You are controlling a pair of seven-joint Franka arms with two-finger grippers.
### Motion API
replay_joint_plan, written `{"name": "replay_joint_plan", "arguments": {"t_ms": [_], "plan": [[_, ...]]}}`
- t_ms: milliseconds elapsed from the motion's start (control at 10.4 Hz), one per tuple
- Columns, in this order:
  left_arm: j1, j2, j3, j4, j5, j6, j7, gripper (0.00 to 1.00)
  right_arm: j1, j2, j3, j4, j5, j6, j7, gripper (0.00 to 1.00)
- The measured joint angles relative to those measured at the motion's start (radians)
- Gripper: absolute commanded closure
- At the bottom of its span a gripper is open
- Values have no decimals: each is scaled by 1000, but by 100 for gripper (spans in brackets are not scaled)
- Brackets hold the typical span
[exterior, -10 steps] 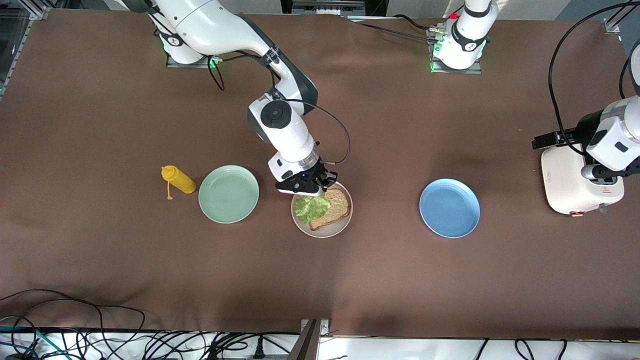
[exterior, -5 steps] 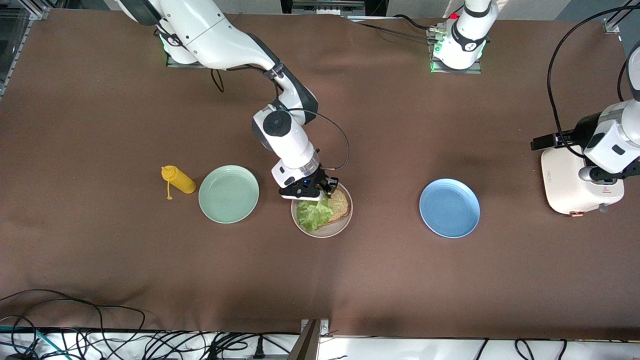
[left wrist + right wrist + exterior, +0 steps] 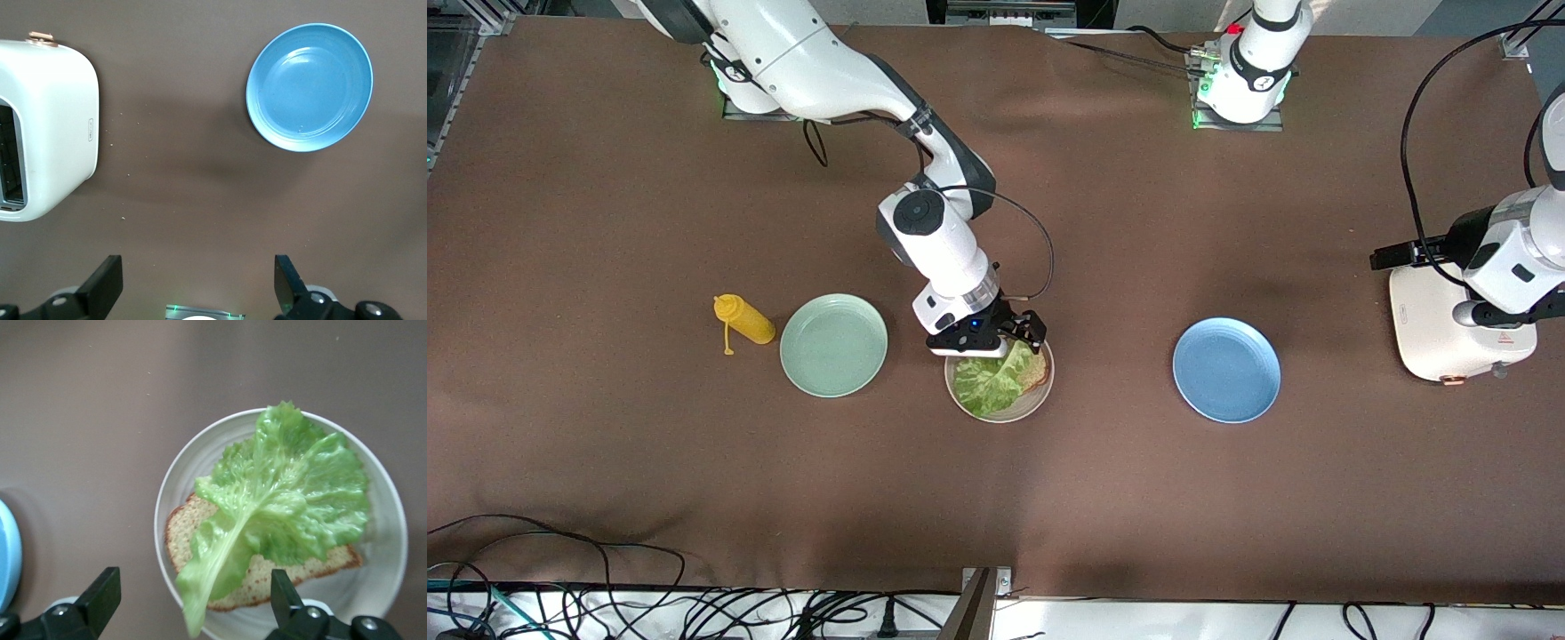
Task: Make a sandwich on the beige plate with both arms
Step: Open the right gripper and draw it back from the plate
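The beige plate (image 3: 1005, 416) lies mid-table and holds one brown bread slice (image 3: 1037, 375) with the green lettuce leaf (image 3: 989, 380) spread over it. My right gripper (image 3: 1009, 342) hangs open just above the plate's edge nearest the robots, holding nothing. In the right wrist view the leaf (image 3: 287, 500) covers most of the slice (image 3: 267, 580) on the plate (image 3: 393, 513), and its stem end points down between the wide jaws (image 3: 193, 587). Only one slice shows. My left gripper (image 3: 1494, 316) waits open and empty over the toaster; it also shows in the left wrist view (image 3: 197, 283).
A mint-green plate (image 3: 833, 344) and a yellow squeeze bottle (image 3: 745, 321) lie toward the right arm's end. A blue plate (image 3: 1226, 370) (image 3: 309, 87) and a white toaster (image 3: 1432, 329) (image 3: 47, 127) lie toward the left arm's end. Cables run along the table's front edge.
My right gripper has opened over the plate. The lettuce, bunched beside the bread before, now lies spread across it. The left arm has barely shifted.
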Motion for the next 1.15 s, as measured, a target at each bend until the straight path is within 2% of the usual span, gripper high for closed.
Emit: {"name": "replay_joint_plan", "arguments": {"t_ms": [192,385,577,770,962,1154], "plan": [[1,3,0,0,0,9,6,0,-1,-97,-5,6,-1,-191,-9,0],[3,6,0,0,0,10,8,0,-2,-183,-40,7,-3,-377,-97,0],[9,16,0,0,0,28,9,0,-10,-263,-102,6,-2,-546,-307,0],[9,20,-3,1,0,44,10,0,-67,-335,-124,2,-2,-699,-507,0],[9,20,-3,2,0,55,10,0,-137,-424,-127,-59,-3,-775,-665,0],[10,19,-3,4,0,60,11,0,-217,-534,-130,-192,-3,-784,-818,0]]}}
